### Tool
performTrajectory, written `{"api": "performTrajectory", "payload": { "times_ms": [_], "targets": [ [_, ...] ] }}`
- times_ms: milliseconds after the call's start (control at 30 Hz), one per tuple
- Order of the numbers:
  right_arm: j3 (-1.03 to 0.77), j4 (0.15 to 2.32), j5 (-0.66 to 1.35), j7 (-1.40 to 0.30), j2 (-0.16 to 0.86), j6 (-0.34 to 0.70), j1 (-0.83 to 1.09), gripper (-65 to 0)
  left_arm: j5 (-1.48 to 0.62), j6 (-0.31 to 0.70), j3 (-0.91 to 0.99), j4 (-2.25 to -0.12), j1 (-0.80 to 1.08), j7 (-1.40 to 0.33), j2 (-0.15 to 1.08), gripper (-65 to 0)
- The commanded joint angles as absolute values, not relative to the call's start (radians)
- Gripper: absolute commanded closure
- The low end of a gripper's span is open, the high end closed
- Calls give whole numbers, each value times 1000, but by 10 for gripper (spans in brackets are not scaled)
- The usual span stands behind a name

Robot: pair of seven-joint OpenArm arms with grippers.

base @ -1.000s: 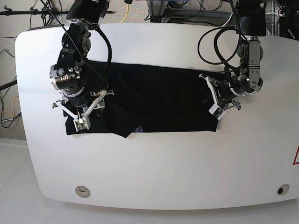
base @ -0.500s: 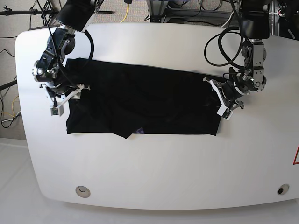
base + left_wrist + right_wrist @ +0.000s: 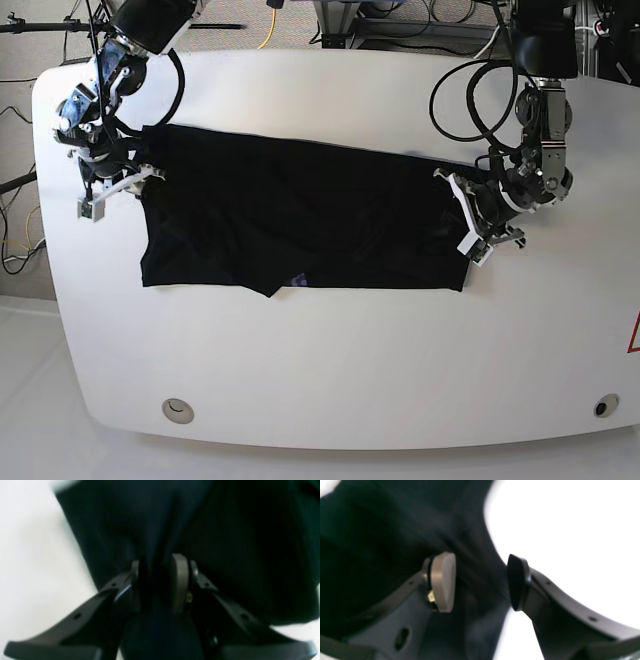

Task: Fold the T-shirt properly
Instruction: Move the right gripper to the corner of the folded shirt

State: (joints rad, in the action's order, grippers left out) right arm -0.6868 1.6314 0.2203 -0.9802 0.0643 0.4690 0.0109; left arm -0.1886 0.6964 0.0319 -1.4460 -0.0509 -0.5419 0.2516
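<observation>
Over the tabletop (image 3: 330, 370), the left claw (image 3: 160, 580) hangs part open near the T-shirt (image 3: 300, 225) edge, while the right claw (image 3: 481, 582) gapes astride its far edge.

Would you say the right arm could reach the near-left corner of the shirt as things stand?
Probably yes. The right pincer sits open at the far-left edge of the shirt, and only bare table lies beside the way down to that corner.
</observation>
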Motion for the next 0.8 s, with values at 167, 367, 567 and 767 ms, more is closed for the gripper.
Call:
{"api": "performTrajectory", "payload": {
  "times_ms": [167,367,567,767],
  "targets": [
    [-691,1564,315,-976,91,497,-16,-376,-206,698,29,-1476,-68,-521,269,-149],
    [-743,1601,330,-1015,90,505,-13,-487,-202,698,28,-1488,-64,-518,258,-152],
    [-790,1616,316,-1035,96,515,-19,-520,-200,698,24,-1490,-64,-520,249,-152],
    [-833,1615,322,-1035,96,507,-44,-516,-206,698,24,-1484,-59,-528,258,-152]
  ]
}}
